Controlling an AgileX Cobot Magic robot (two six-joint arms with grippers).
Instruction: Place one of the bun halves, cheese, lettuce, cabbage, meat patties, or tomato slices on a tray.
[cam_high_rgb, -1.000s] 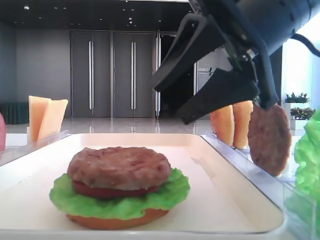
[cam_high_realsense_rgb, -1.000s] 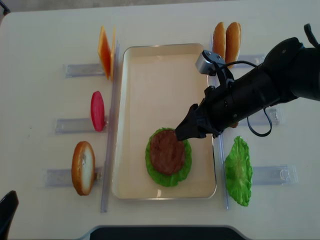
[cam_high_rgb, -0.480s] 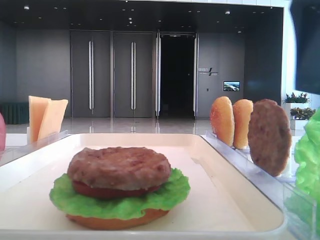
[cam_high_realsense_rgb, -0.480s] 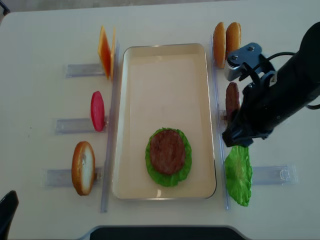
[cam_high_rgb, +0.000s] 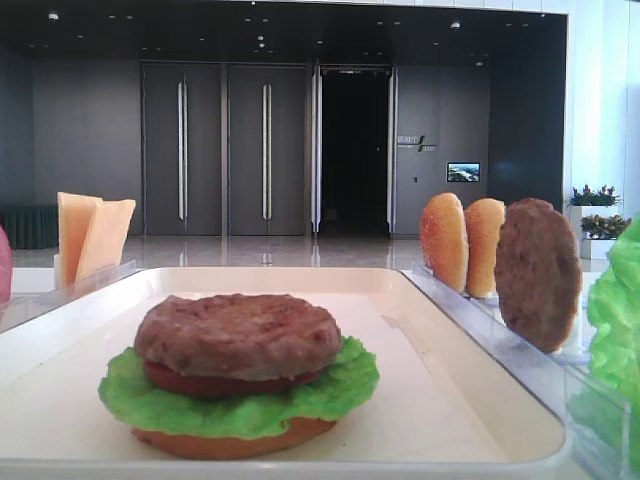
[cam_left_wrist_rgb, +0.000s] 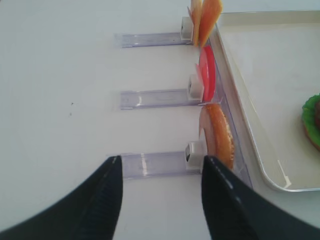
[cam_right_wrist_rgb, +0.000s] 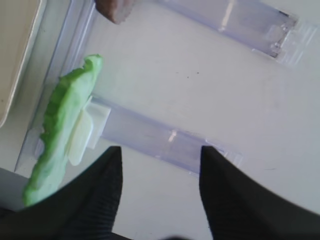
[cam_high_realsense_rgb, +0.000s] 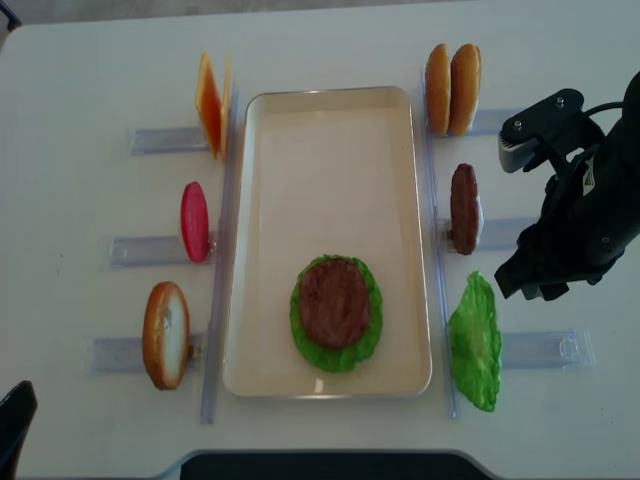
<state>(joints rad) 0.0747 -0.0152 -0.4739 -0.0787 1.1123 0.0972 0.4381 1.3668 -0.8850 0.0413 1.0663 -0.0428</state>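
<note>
On the cream tray (cam_high_realsense_rgb: 330, 130) lies a stack: a bun base, lettuce, a red slice and a meat patty (cam_high_realsense_rgb: 334, 302) on top, also seen low down (cam_high_rgb: 238, 333). Right of the tray stand two bun halves (cam_high_realsense_rgb: 452, 76), a second patty (cam_high_realsense_rgb: 463, 208) and a lettuce leaf (cam_high_realsense_rgb: 475, 343). To the left stand cheese (cam_high_realsense_rgb: 210, 104), a tomato slice (cam_high_realsense_rgb: 194, 221) and a bun half (cam_high_realsense_rgb: 166, 334). My right gripper (cam_high_realsense_rgb: 518, 282) hangs open and empty over the table, right of the leaf (cam_right_wrist_rgb: 62, 130). My left gripper (cam_left_wrist_rgb: 161, 172) is open and empty, near the left bun half (cam_left_wrist_rgb: 220, 135).
Clear plastic racks (cam_high_realsense_rgb: 545, 350) hold the upright pieces on both sides of the tray; one lies under my right gripper (cam_right_wrist_rgb: 150, 137). The tray's raised rim (cam_left_wrist_rgb: 250, 130) runs close beside the left rack row. A dark part shows at the bottom left corner (cam_high_realsense_rgb: 12, 420).
My right gripper has swung from above the stack on the tray to the right, past the rim, to beside the lettuce leaf. It stays open. The left arm has not moved.
</note>
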